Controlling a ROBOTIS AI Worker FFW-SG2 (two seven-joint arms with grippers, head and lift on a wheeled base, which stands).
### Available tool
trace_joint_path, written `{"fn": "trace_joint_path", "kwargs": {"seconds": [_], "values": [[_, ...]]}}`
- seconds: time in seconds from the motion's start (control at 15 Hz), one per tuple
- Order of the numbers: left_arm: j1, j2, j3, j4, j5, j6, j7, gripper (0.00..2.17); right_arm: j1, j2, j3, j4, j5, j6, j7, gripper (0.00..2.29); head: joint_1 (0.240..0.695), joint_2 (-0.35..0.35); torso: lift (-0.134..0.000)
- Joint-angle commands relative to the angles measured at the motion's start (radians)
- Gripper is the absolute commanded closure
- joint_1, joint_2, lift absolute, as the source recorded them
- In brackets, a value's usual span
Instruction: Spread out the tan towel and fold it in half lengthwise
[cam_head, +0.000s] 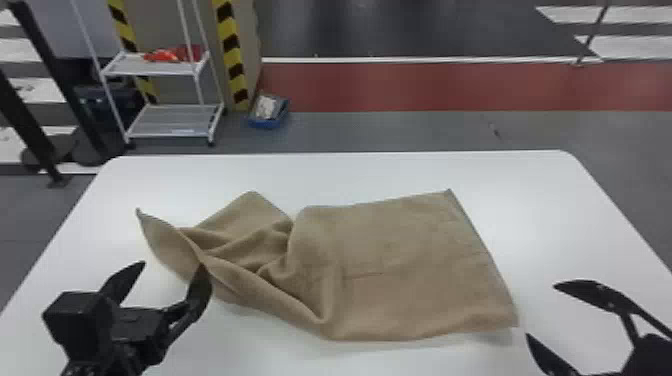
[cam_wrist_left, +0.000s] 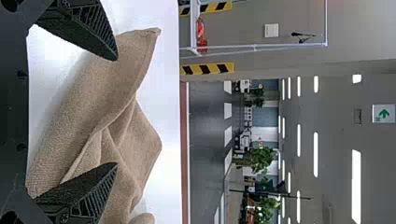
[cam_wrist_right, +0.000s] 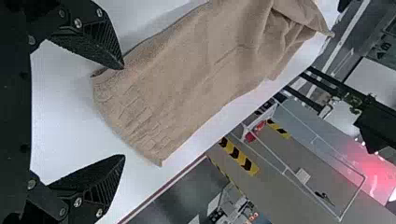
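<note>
I have a smooth white bench (cam_head: 380, 172) with rounded far corners in front of me, and the tan cloth towel (cam_head: 400, 240) lies across its middle. The towel's right part is spread fairly flat, with shallow creases; its left part is bunched into deep folds, one corner drawn to a point toward the far left. Bare white surface surrounds the cloth.

My left pincer (cam_head: 173, 265) is released, its two black fingers wide apart at the near left edge of the towel. One fingertip overlaps the cloth in my head view, but I can't tell whether they touch. My right pincer (cam_head: 542, 311) is released too, fingers spread, near the towel's near right corner and gripping nothing.

Beyond the bench, the grey floor is crossed by a broad dull-red band (cam_head: 425, 85) with a white line along its far side. Back on the left I see a white metal shelf cart (cam_head: 167, 120) with a bright red item (cam_head: 167, 54) on its upper shelf, beside a column edged in yellow-and-black striping (cam_head: 230, 50). A blue tray (cam_head: 286, 109) sits on the floor at the column's foot. Slanting black posts (cam_head: 60, 75) stand farther left. My left wrist view also catches long white ceiling lights (cam_wrist_left: 356, 186) and a white sign with a green arrow (cam_wrist_left: 384, 113).
</note>
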Motion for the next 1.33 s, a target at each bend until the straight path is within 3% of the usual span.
{"fn": "trace_joint_path", "kwargs": {"seconds": [0.0, 0.53, 0.6, 1.2, 1.27], "values": [[0.001, -0.003, 0.006, 0.0, 0.001, -0.001, 0.0, 0.08, -0.014, 0.0, 0.009, 0.015, 0.063, 0.021, 0.009, 0.29, 0.695, 0.02, -0.125], [0.004, -0.003, 0.002, -0.011, -0.001, 0.002, 0.0, 0.08, -0.065, -0.013, 0.039, 0.091, 0.086, 0.046, 0.022, 0.48, 0.695, 0.018, -0.125], [0.004, -0.003, 0.003, -0.012, -0.001, 0.002, 0.0, 0.08, -0.073, -0.016, 0.043, 0.097, 0.089, 0.049, 0.024, 0.59, 0.695, 0.021, -0.125], [0.004, -0.003, 0.0, -0.015, -0.001, 0.005, 0.0, 0.08, -0.094, -0.019, 0.065, 0.111, 0.129, 0.095, 0.038, 0.59, 0.695, 0.02, -0.125], [0.004, -0.003, 0.0, -0.015, -0.001, 0.005, 0.0, 0.08, -0.107, -0.006, 0.066, 0.118, 0.147, 0.092, 0.035, 0.6, 0.695, 0.022, -0.125]]}}
